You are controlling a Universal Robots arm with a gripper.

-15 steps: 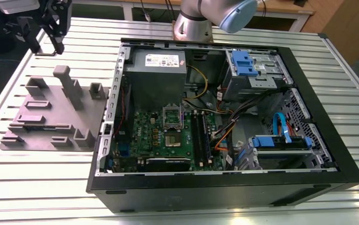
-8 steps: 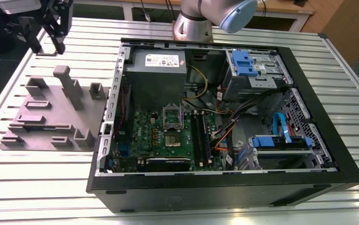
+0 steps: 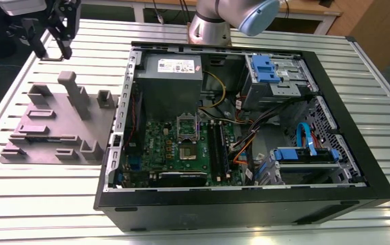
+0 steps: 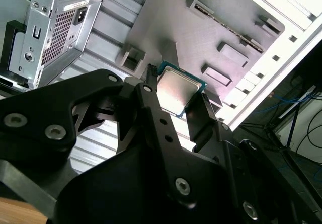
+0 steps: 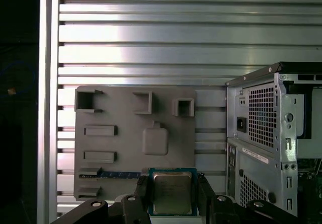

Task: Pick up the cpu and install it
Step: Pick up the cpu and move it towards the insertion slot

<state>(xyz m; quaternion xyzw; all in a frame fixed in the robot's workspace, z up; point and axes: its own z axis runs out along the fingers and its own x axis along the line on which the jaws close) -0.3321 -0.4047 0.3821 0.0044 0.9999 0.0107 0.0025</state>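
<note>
In the exterior view, the gripper (image 3: 53, 35) hangs above the table (image 3: 38, 204), just past the far edge of the grey block (image 3: 58, 127). The open computer case (image 3: 368, 168) lies on the other side of this block, toward the exterior view's right. Inside it is the green board (image 3: 155, 133) with its socket (image 3: 185, 145), so I judge that the socket is well apart from the gripper, across the block.

In the second wrist view, the two black fingers (image 4: 151, 100) are closed on opposite edges of the cpu (image 4: 178, 90). The chip is clear above the block, not touching it.

In the first wrist view, the cpu is flat and square, so it has no long axis. Its edges run about parallel to the block's edges, and the case stands just beside the block.
</note>
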